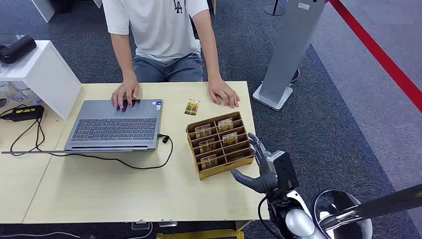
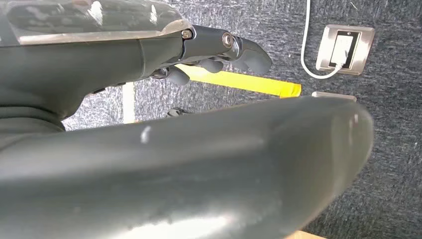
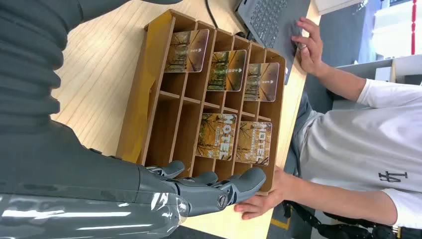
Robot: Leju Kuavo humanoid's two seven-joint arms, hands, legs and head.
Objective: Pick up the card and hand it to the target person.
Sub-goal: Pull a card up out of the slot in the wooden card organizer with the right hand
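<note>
The right hand hovered at the right end of the wooden card rack, fingers spread apart and holding nothing, thumb reaching out toward the rack's near corner. From the right wrist view the fingers stretched along the rack's edge, apart from the cards inside. And there were the cards: five of them stood in the rack's slots, three in one column and two marked HOTEL in the other. One more card lay flat on the table, out beyond the rack, just beside the person's hand. The person in a white T-shirt sat across the table, one hand flat on the wood near that loose card, the other hand resting on the grey laptop. A black cable trailed from the laptop's side across the tabletop. The left hand showed in the left wrist view over dark carpet, fingers held out nearly straight with nothing between them. A floor socket with a white lead sat on the carpet beyond it.
</note>
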